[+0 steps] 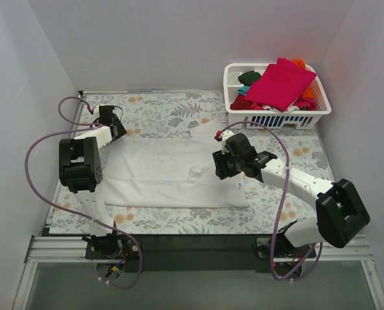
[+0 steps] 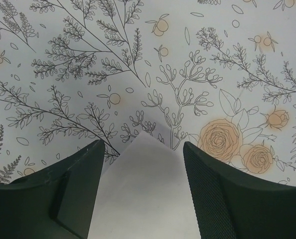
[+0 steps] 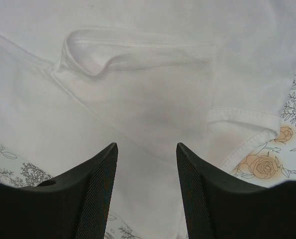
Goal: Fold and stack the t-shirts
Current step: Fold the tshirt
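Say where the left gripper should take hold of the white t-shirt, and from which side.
Pinch the white t-shirt at its far-left corner, coming down at a slant from above. The shirt lies flat on the table, and that pointed corner sits between the open fingers of the left gripper.

The large plain white cotton t-shirt (image 3: 153,89) fills nearly everything under the right arm's black, mesh-textured jaws, which stand apart above the cloth with nothing between them. Its ribbed collar (image 3: 88,52) curls up at upper left. A hemmed sleeve (image 3: 242,127) lies at right on the flower-printed worktop (image 3: 295,94), which also peeks out at lower left.
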{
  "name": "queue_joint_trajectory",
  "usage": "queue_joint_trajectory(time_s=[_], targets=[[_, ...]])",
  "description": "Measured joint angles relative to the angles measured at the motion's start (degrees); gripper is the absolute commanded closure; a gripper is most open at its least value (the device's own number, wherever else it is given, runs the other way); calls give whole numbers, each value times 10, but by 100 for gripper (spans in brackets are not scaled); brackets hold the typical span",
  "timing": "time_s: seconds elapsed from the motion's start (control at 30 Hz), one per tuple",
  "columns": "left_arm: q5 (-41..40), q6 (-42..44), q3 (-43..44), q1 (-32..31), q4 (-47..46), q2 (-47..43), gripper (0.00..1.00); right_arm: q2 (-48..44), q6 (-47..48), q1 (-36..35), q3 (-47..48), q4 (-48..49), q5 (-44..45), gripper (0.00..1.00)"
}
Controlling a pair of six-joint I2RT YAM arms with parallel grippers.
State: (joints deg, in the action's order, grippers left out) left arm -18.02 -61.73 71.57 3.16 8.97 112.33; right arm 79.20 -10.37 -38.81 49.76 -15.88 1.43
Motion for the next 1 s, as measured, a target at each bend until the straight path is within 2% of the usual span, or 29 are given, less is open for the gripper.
queue_joint_trajectory(time_s=[0.17,0.33,0.43,0.83,0.97,1.0], targets=[[9,7,2,0,2,9,50,0,-2,0,-1,4,-2,54],[11,11,6,0,0,9,65,0,-4,0,-3,9,-2,54],[11,15,7,0,1,9,68,0,-4,0,-9,9,-2,54],[11,19,8,0,4,19,67,0,-13,-1,-19,10,-2,54],[8,23,11,0,0,26,71,0,-15,-2,-19,10,-2,54],[8,24,11,1,0,26,76,0,-15,-2,-19,10,-2,54]])
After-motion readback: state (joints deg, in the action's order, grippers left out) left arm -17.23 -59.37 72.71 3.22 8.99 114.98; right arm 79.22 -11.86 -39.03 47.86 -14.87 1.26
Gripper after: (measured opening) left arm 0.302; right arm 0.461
